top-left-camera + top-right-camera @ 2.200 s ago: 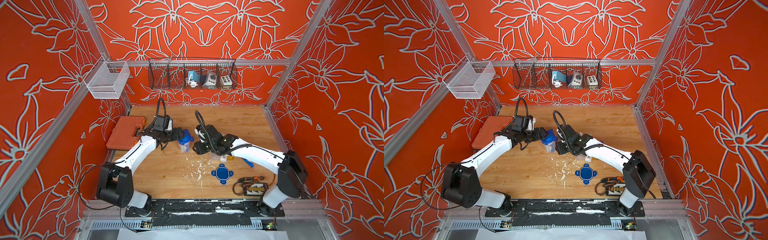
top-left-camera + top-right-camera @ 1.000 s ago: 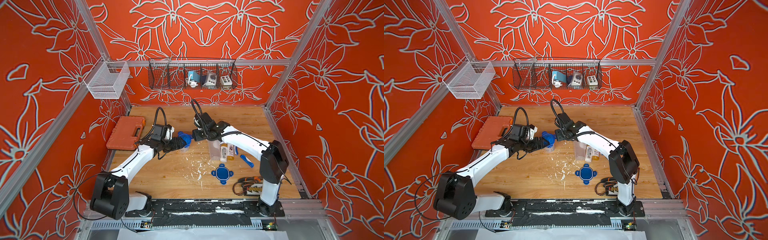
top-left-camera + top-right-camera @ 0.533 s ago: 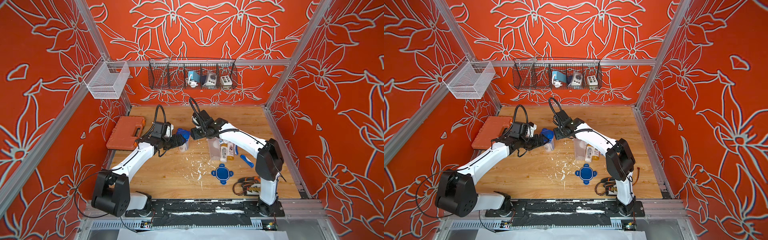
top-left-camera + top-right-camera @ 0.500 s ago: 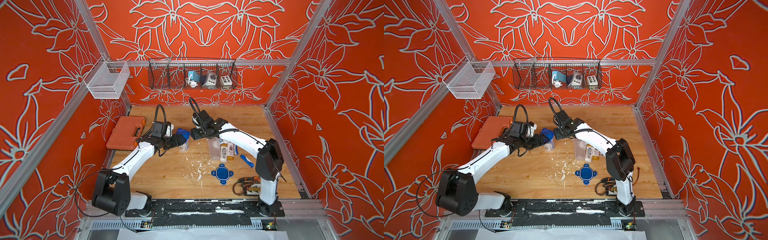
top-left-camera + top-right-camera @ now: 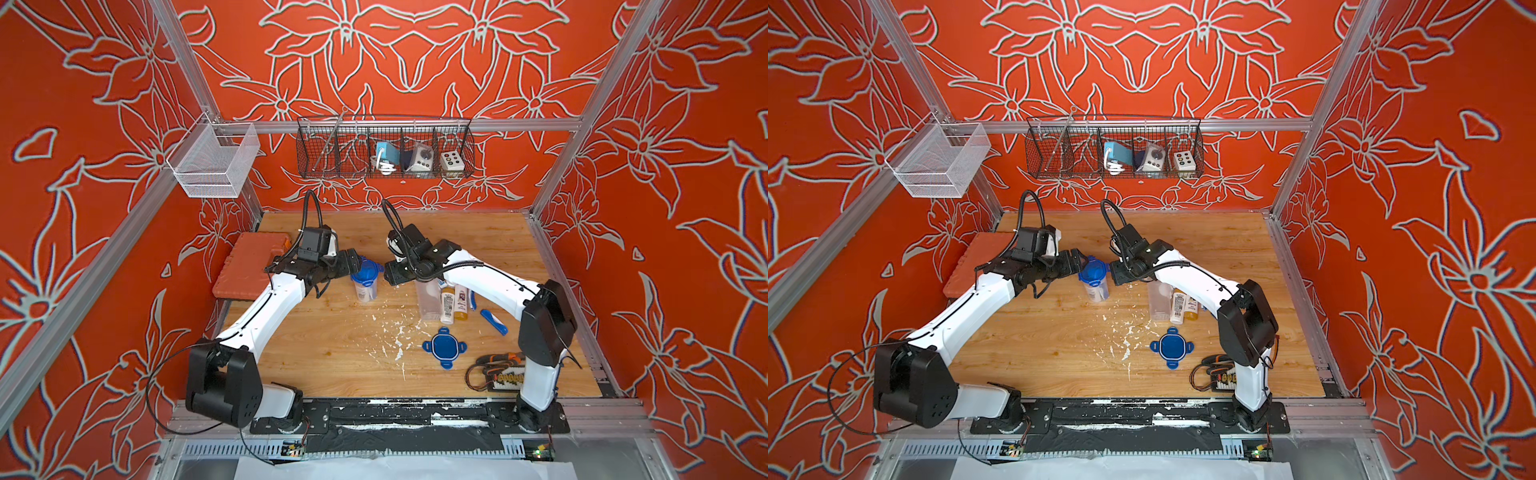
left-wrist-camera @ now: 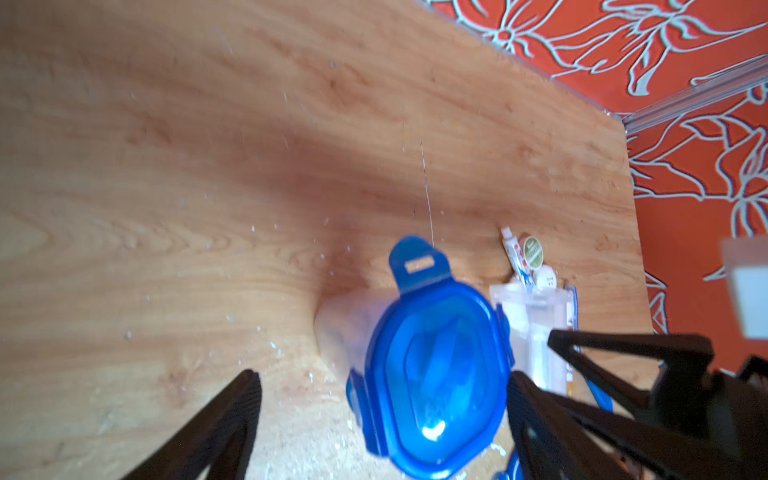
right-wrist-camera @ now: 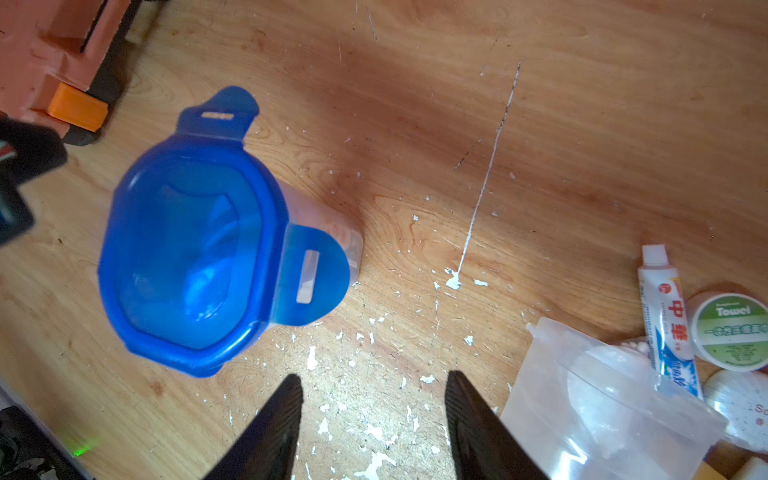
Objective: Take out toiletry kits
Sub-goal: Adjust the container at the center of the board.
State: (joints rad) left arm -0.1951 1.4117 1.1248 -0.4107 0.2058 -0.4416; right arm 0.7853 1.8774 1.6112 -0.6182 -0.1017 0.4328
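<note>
Altogether: one lidded tub (image 5: 365, 291), one open tub (image 5: 428, 299), one tube (image 7: 665, 316), one green tin (image 7: 731, 330).

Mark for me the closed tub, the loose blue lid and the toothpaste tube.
closed tub (image 5: 365, 291), in a top view, on its clear wall.
loose blue lid (image 5: 444, 347), in a top view, on its flat centre.
toothpaste tube (image 7: 667, 316), in the right wrist view, on its printed body.

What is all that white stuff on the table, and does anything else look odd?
White flecks are scattered over the middle of the wooden table, like chipped paint or a dried spill, plus a thin white streak. A blue lid lies loose on the wood by itself. Otherwise nothing looks damaged.
</note>
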